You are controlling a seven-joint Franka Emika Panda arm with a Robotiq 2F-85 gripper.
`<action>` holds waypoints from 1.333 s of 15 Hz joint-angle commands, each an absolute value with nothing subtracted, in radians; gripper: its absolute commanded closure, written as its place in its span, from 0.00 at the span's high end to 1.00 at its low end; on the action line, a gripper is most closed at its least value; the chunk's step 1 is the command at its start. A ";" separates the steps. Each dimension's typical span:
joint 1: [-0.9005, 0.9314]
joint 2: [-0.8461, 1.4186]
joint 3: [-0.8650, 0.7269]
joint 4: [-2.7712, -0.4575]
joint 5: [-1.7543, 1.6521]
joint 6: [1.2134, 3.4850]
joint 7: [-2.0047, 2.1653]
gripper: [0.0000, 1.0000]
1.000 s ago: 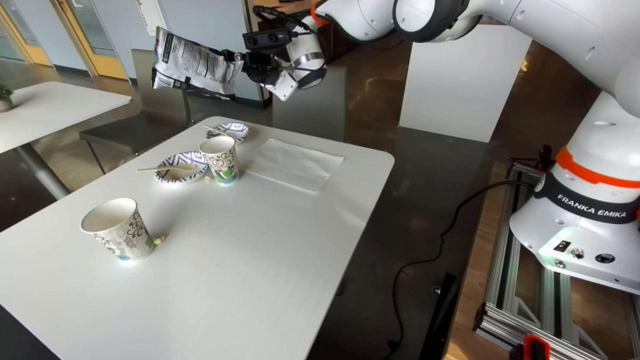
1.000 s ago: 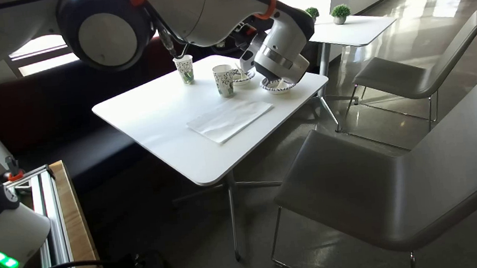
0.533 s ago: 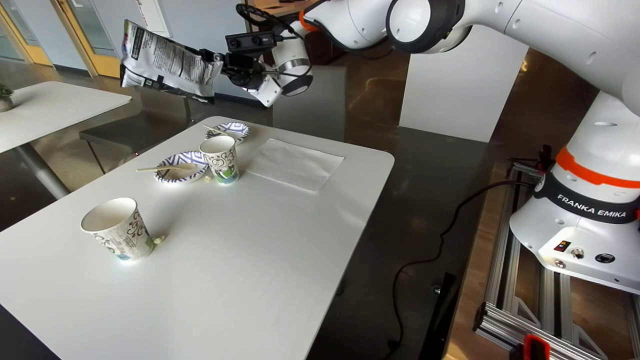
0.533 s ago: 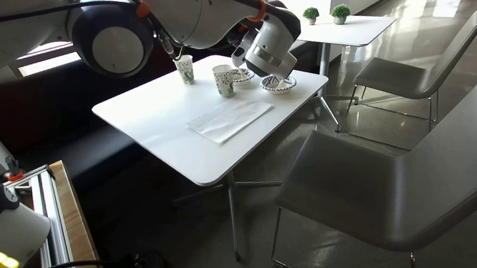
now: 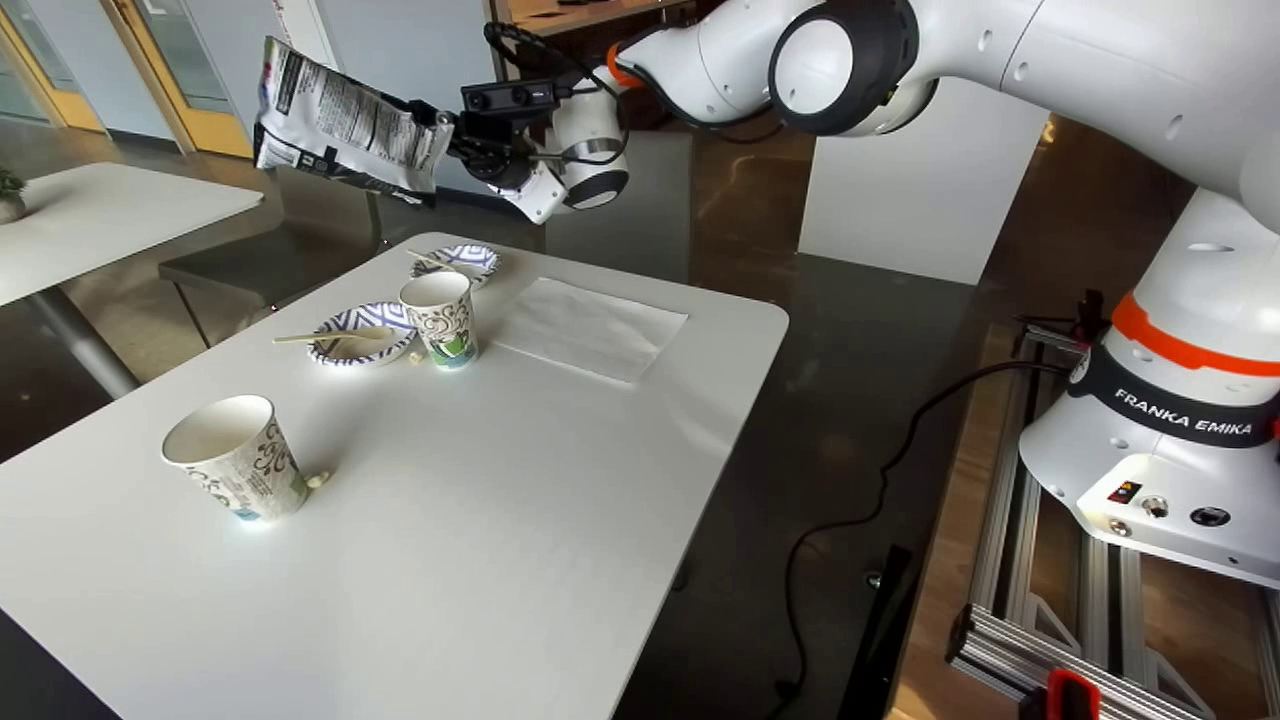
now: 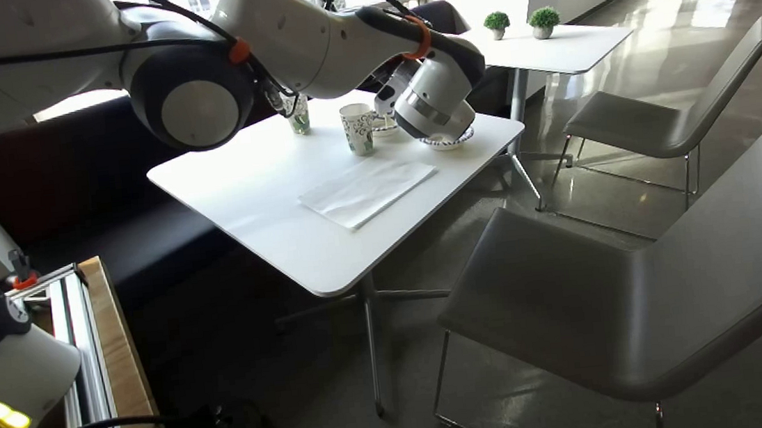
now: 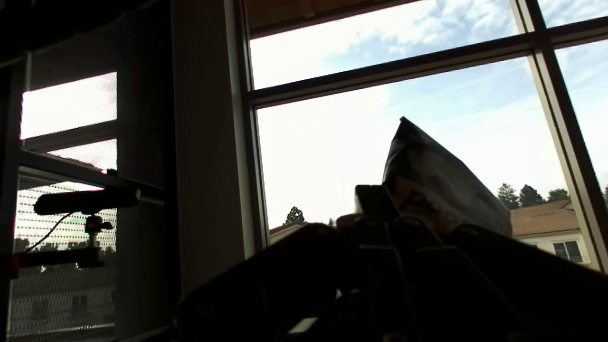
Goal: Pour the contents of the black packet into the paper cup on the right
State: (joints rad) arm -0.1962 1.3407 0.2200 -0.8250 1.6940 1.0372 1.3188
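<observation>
The black packet (image 5: 345, 125) is held high beyond the table's far left corner in an exterior view, its silvery printed back showing. In the wrist view the packet (image 7: 437, 185) is dark and sticks up past the fingers. My gripper (image 5: 432, 118) is shut on its edge; the gripper (image 7: 382, 204) also shows in the wrist view. The paper cup on the right (image 5: 440, 330) stands upright by the plates, also seen in an exterior view (image 6: 358, 132). Another paper cup (image 5: 240, 465) stands nearer. Pale bits (image 5: 317, 480) lie beside both cups. The packet's inside is hidden.
Two patterned paper bowls (image 5: 330, 353) (image 5: 485, 262) with wooden spoons stand near the right cup. A white napkin (image 5: 590, 330) lies on the white table (image 5: 450, 560). Grey chairs (image 6: 572, 307) stand beside the table. A second table (image 5: 110, 215) is farther off.
In an exterior view, my gripper and the packet have moved left over the second, then slightly back right at the end. The arm's elbow has dropped. The base light has turned from green to yellow.
</observation>
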 commanded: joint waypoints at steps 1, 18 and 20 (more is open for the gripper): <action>-0.186 1.412 0.242 -0.714 1.703 1.002 1.370 0.00; -0.194 1.488 0.241 -0.598 1.688 1.016 1.405 0.00; -0.188 1.483 0.203 -0.586 1.671 1.070 1.388 0.00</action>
